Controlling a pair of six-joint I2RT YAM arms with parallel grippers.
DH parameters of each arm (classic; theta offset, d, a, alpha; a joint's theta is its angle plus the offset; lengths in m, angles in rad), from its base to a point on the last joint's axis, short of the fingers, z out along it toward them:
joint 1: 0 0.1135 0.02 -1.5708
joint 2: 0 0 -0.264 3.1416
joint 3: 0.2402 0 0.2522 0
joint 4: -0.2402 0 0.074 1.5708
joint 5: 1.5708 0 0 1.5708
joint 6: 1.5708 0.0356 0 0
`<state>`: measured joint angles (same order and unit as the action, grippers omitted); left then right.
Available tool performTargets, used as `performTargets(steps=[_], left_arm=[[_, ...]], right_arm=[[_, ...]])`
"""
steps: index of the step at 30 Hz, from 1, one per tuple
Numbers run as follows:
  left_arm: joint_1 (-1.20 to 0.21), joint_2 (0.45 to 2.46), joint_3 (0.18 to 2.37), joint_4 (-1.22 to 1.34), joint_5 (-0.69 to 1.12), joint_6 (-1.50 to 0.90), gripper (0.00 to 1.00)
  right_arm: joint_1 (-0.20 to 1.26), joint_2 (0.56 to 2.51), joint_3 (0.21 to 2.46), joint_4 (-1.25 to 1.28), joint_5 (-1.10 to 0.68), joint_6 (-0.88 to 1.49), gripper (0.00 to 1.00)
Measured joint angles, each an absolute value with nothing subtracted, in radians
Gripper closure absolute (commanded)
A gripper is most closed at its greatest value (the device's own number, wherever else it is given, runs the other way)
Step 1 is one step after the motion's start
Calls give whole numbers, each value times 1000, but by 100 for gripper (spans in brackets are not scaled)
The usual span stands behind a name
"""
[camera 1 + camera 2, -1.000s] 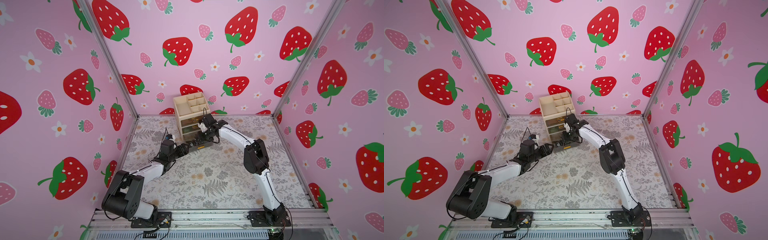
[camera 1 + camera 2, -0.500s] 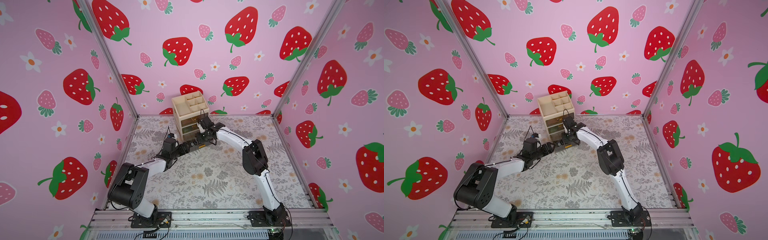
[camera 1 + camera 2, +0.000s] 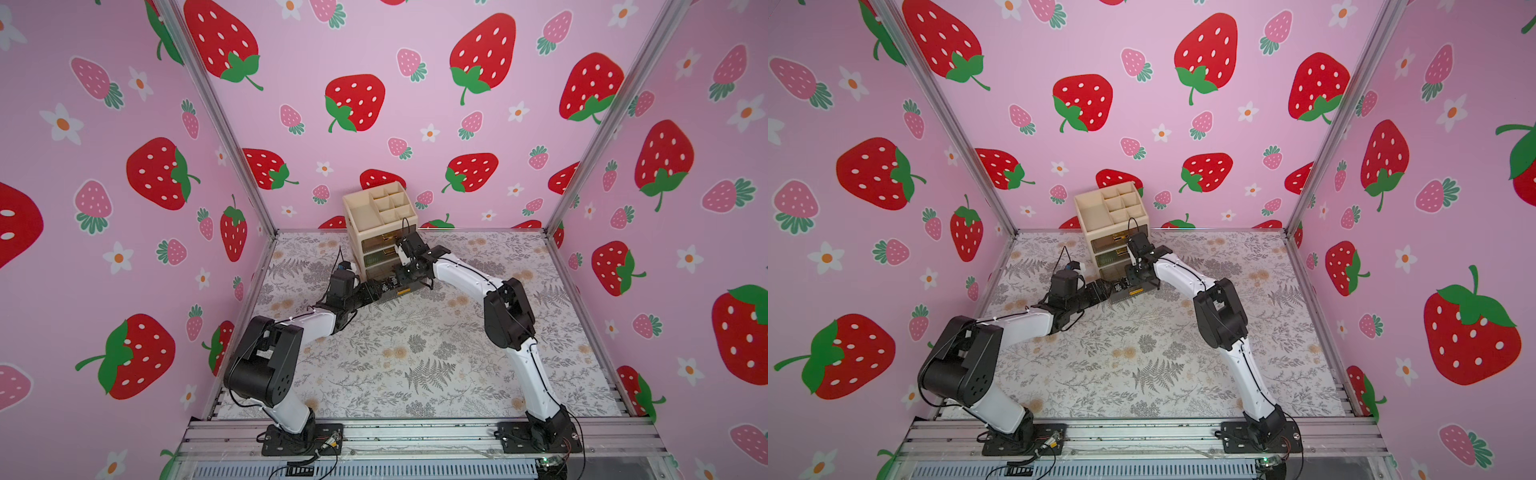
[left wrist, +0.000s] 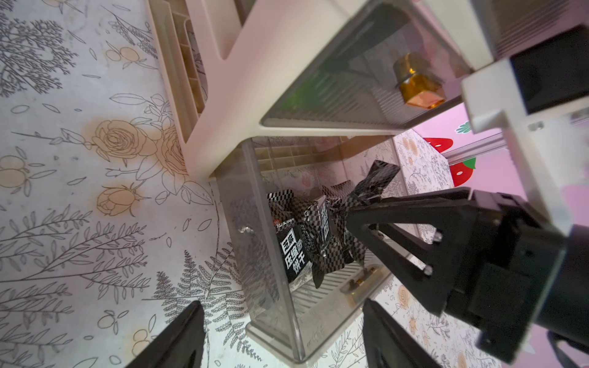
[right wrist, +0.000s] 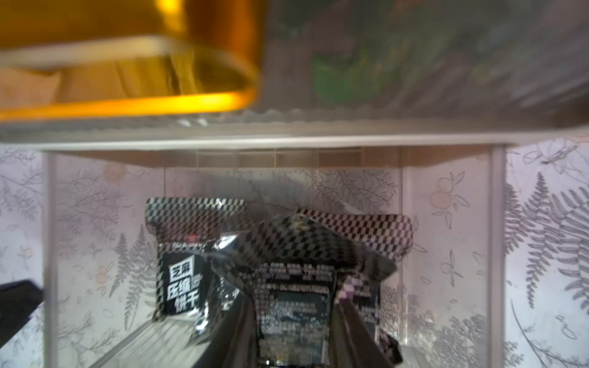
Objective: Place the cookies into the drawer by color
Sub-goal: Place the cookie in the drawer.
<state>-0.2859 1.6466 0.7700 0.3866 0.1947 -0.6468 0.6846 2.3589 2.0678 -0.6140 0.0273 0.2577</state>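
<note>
The beige drawer unit [image 3: 380, 216] [image 3: 1108, 212] stands against the back wall, with its bottom drawer [image 4: 271, 321] pulled out. Black checkered cookies [image 4: 293, 251] [image 5: 181, 280] lie inside it. My right gripper [image 5: 293, 318] [image 4: 352, 220] is partly open around another black cookie [image 5: 296, 286] and reaches into that drawer from above. In both top views it sits at the unit's front [image 3: 405, 276] [image 3: 1136, 276]. Low over the mat, my left gripper [image 4: 280, 306] [image 3: 384, 286] is open and its fingers straddle the drawer's front corner without touching it. Green cookies [image 5: 338, 79] show dimly through the middle drawer.
The middle drawer's gold handle [image 4: 417, 86] juts out just above the open drawer, close to the right wrist. The unit's divided tray top [image 3: 386, 203] holds nothing. Pink strawberry walls close in the floral mat [image 3: 415, 353] on three sides.
My right gripper has stayed at the open bottom drawer with the black cookie. The left arm's base has turned and its gripper has stayed at the drawer's front.
</note>
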Motion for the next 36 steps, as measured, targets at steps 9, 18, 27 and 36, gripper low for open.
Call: performTargets(steps=[9,18,27,36], left_arm=[[-286,1649,771,384,195,-647,19],[-286,1649,771,383,195,-646,19],[-286,1647,777,354,195,-641,19],[-286,1512,822,240,129,-620,14]], right_arm=[[684,2377,2075,-640,28,223,60],[685,2377,2077,-644,35,214,49],[688,2366,2064,-639,23,221,51],[745,2200,1918,-632,57,271,42]])
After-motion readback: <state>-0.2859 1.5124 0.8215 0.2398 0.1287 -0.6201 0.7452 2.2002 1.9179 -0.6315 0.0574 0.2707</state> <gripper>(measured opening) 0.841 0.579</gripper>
